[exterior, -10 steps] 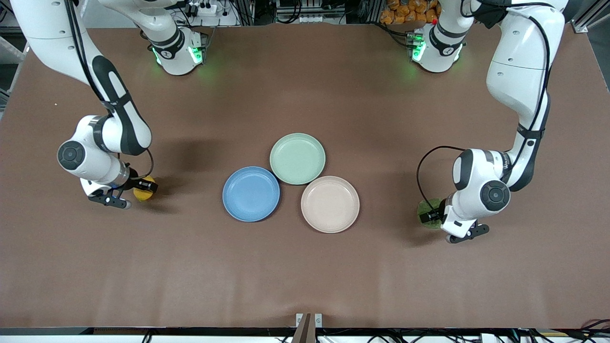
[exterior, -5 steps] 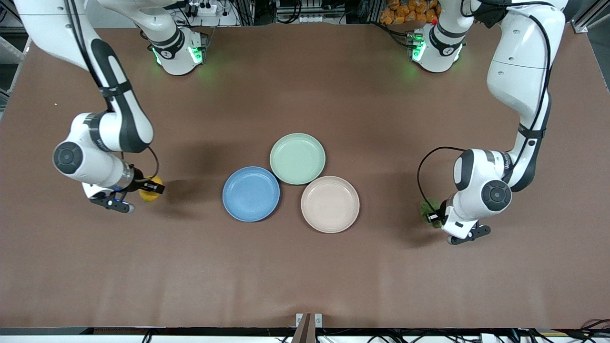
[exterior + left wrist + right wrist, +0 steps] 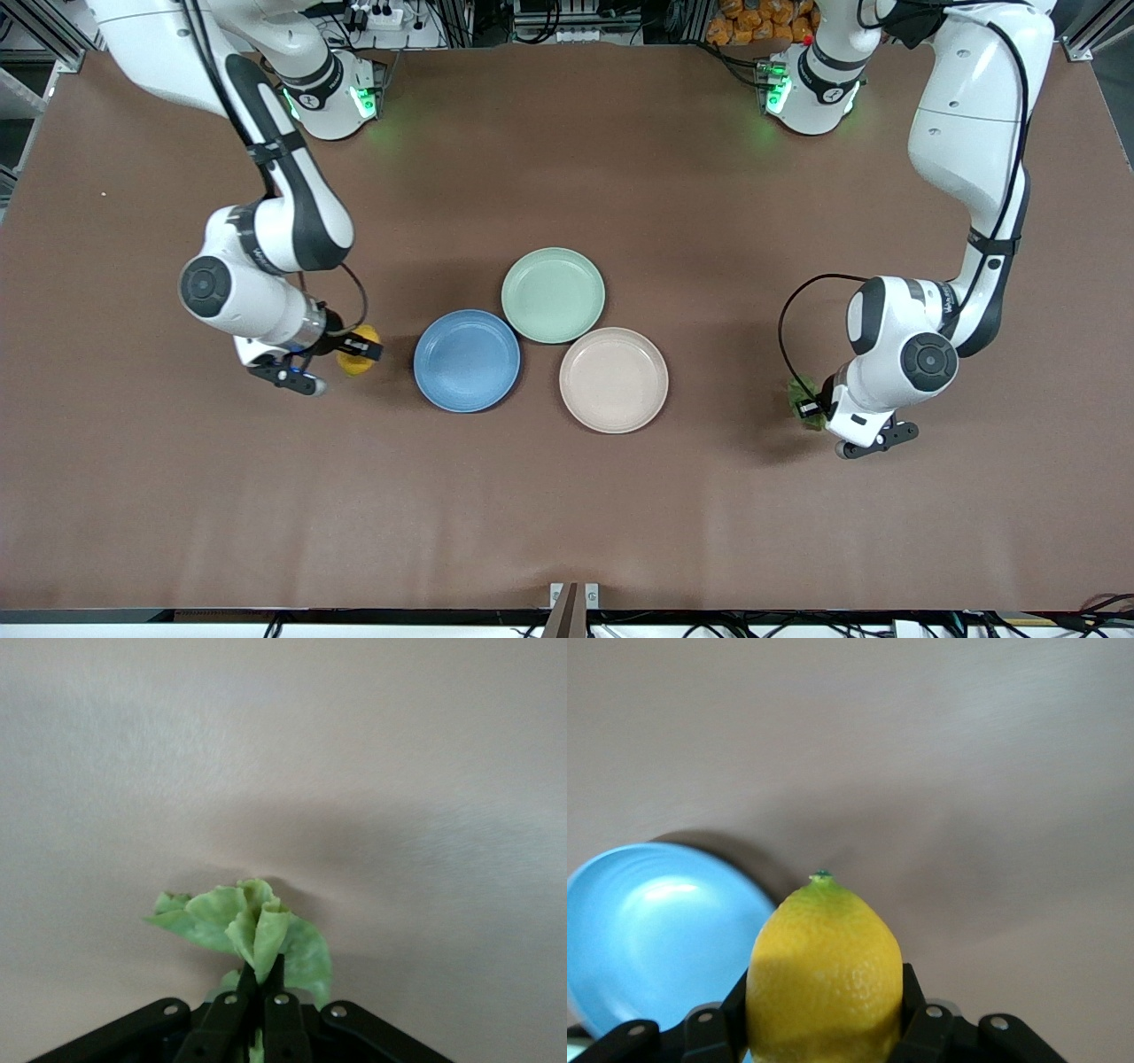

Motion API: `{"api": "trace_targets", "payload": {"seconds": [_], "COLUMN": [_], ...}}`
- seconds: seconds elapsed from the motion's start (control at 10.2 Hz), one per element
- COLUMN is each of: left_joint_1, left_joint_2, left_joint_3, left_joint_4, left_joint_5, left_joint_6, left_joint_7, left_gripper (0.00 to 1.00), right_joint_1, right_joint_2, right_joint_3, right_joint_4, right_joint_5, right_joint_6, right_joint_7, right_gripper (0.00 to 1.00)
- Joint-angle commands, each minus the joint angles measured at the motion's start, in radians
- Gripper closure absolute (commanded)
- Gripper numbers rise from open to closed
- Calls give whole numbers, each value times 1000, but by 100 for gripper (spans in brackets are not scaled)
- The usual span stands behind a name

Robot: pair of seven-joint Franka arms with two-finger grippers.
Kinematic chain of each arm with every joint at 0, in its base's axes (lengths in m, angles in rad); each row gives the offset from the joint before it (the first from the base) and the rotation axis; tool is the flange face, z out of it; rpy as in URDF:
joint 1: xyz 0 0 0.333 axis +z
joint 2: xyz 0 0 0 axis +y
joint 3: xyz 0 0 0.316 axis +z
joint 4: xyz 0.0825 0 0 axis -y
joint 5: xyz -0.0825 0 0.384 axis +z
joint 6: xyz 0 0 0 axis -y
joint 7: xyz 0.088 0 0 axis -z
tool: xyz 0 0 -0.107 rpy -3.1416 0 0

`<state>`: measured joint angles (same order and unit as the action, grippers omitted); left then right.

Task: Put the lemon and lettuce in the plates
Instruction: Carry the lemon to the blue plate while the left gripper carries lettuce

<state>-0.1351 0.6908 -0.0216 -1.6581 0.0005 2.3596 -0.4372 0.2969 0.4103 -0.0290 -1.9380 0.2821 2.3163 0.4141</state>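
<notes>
The yellow lemon (image 3: 358, 361) (image 3: 824, 979) is clamped in my right gripper (image 3: 360, 353) (image 3: 826, 1010), up over the table beside the blue plate (image 3: 467, 360) (image 3: 651, 930), toward the right arm's end. My left gripper (image 3: 804, 406) (image 3: 262, 985) is shut on the crumpled green lettuce (image 3: 801, 392) (image 3: 244, 926), pinching a fold of the leaf low over the table toward the left arm's end. The beige-pink plate (image 3: 613, 379) lies between the blue plate and the lettuce, nothing in it.
A pale mint-green plate (image 3: 553, 294) touches both other plates, farther from the front camera. The brown table (image 3: 567, 496) spreads wide on every side of the three plates.
My right arm has carried the lemon across the table toward the blue plate. My left gripper has shut on the lettuce, bunching the leaf up.
</notes>
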Motion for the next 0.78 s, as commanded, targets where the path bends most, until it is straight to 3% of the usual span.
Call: {"api": "trace_targets", "payload": {"seconds": [0.0, 0.29, 0.68], "left_joint_1": [-15, -81, -248], "left_joint_2": [-91, -175, -169], "left_joint_3": [-3, -4, -6], "left_joint_4": [-12, -12, 17], "left_joint_5": [27, 17, 13], "left_joint_6": [-42, -80, -82], "left_joint_7": [-32, -121, -404], "left_gripper": [100, 100, 100], "right_joint_1": [80, 146, 205], "right_joint_2": [94, 166, 229], "right_joint_3": [-5, -3, -3], "right_joint_4": [112, 129, 125], "right_joint_5": [40, 42, 40], "right_joint_6": [3, 112, 193], "right_joint_7": [66, 109, 172], "right_gripper": [94, 90, 82]}}
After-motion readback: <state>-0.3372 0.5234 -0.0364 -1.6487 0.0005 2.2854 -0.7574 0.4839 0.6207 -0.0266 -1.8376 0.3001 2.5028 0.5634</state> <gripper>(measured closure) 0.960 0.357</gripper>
